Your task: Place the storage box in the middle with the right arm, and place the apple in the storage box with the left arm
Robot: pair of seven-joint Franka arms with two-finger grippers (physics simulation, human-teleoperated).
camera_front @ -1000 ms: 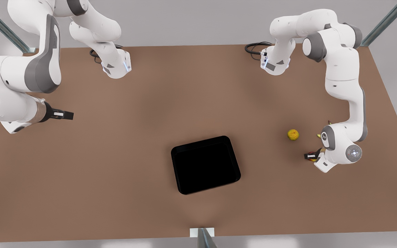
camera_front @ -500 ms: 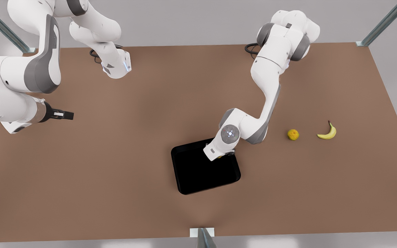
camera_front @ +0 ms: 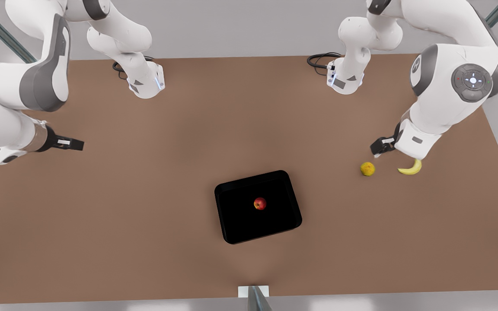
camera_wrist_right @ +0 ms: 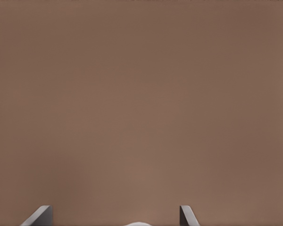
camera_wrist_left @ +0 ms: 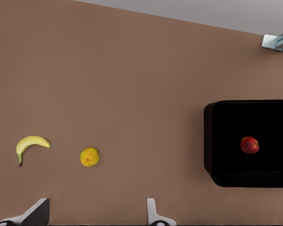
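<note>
White jointed arms point(camera_front: 443, 86) with grey joint covers, round indicator caps, black grippers point(camera_front: 381, 146), black base cables point(camera_front: 320, 60).

Lighting's pretty flat and even all over the brown table point(camera_front: 145, 207), soft and diffuse from overhead, with just a faint darker smudge of shade across the middle and near the front edge, and barely any shadow under the banana point(camera_front: 410, 167) or the bumpy yellow fruit point(camera_front: 367, 169). The black box point(camera_front: 231, 216) is so dark its inside reads as a solid blot with just a thin sheen along the rim, though the apple point(camera_front: 260, 203) in it shows up clearly. Everything's a touch soft and smeary, and the table edges splay outward toward the front view's corners.
</note>
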